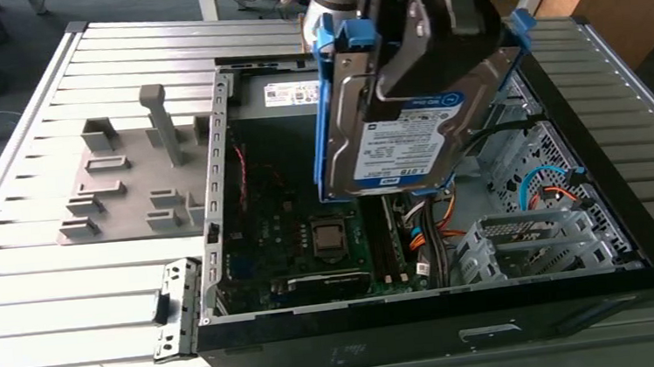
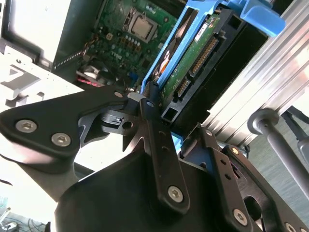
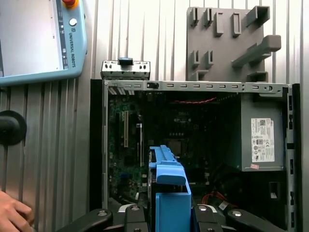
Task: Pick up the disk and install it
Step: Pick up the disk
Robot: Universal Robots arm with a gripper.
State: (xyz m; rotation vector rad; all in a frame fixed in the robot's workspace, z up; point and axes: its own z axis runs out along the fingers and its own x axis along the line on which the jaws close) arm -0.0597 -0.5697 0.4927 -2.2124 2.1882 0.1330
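- Jaws of the gripper (image 1: 427,40) are clamped on the disk (image 1: 405,133), pinching its blue carrier frame from both sides. In the second wrist view a finger (image 2: 154,135) presses against that frame.
- Disk hangs on edge, slightly tilted, above the open computer case (image 1: 432,324), lifted clear of the case's walls.
- Inside the case sit a motherboard (image 1: 307,229), a grey power supply (image 1: 279,95) and a silver drive cage (image 1: 536,237).
- Beside the case, on the exterior view's left, lies a grey fixture plate (image 1: 128,182).

the claw (image 3: 168,216) clamps the blue-framed disk (image 3: 166,186) edge-on over the open computer case (image 3: 96,145).
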